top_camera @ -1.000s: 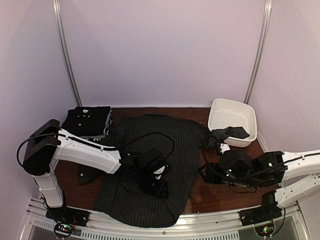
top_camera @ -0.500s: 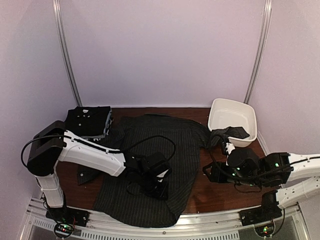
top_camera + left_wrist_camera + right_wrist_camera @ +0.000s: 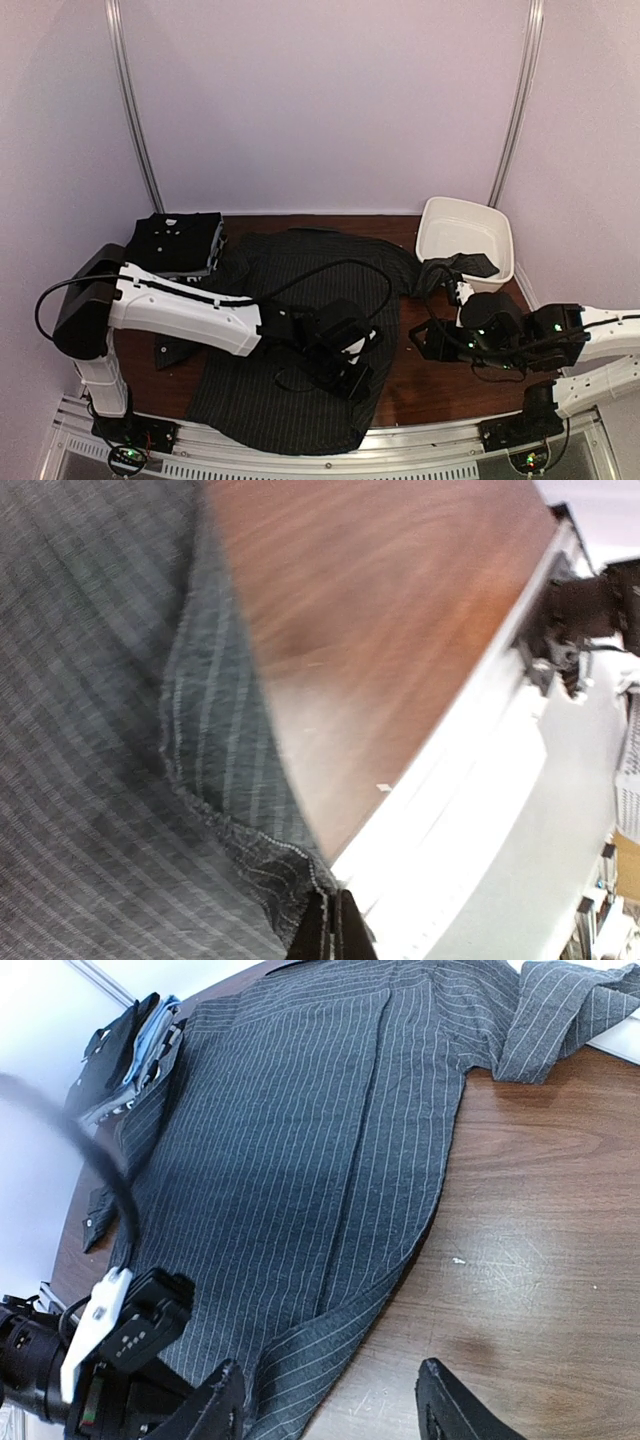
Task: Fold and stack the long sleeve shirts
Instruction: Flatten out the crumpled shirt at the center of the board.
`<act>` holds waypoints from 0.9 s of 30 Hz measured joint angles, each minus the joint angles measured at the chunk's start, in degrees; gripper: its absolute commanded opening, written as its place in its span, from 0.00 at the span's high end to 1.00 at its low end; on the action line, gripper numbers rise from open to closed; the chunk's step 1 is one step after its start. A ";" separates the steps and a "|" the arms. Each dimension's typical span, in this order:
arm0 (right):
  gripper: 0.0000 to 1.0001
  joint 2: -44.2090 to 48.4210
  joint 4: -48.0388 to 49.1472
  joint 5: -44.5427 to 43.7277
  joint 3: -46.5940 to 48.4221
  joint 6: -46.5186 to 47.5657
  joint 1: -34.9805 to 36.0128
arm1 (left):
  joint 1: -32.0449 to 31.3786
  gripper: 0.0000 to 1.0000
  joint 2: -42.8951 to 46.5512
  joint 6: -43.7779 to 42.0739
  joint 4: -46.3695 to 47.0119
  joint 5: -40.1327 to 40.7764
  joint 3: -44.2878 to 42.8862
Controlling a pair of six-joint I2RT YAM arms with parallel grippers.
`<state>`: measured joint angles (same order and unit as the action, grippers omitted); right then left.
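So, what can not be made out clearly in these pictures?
Whether the left jaws pinch the pinstriped shirt: left wrist view, cut off at the bottom edge.
Shirts in the folded stack: top view, too small to count.
The same jaws: top view, hidden under their own wrist.

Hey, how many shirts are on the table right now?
More than 2: a pinstriped shirt spread flat mid-table, one sleeve reaching the white tub; a folded black shirt at the back left corner. More are stacked beneath it.

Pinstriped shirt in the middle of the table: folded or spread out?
Spread out. The pinstriped shirt lies flat across the table, its front right edge folded in, one sleeve trailing over the white tub rim.
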<state>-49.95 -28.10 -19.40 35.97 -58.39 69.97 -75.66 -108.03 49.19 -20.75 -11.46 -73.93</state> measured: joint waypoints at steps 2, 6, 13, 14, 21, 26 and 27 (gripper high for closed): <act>0.39 0.13 0.00 0.02 0.00 0.42 -1.16 | -0.85 1.00 -0.66 -1.07 1.01 -1.31 -1.60; 0.39 0.15 0.13 0.26 0.00 2.12 -5.09 | -2.64 0.84 -4.83 -2.84 3.37 -4.55 -5.44; 0.34 -0.94 1.38 2.71 0.26 7.41 -15.78 | -4.44 0.42 -9.73 -4.11 4.76 -7.91 -6.78; 0.33 -1.22 1.38 3.23 0.44 8.46 -17.33 | -4.44 0.39 -9.70 -4.09 4.87 -7.96 -6.88; 0.31 -2.64 3.50 8.68 2.27 15.82 -31.15 | -4.02 0.38 -7.98 -4.28 6.23 -7.41 -7.08; 0.31 -6.25 6.47 14.34 3.56 20.76 -40.65 | -1.79 0.41 -2.75 -3.43 7.15 -5.51 -5.66; 0.31 -7.15 6.93 15.13 3.87 21.24 -41.88 | -1.05 0.41 -1.75 -3.37 7.28 -5.29 -5.18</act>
<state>-57.10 -21.17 -4.27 39.83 -37.15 28.10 -76.71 -109.78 45.82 -13.47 -16.75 -79.11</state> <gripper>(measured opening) 0.691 0.602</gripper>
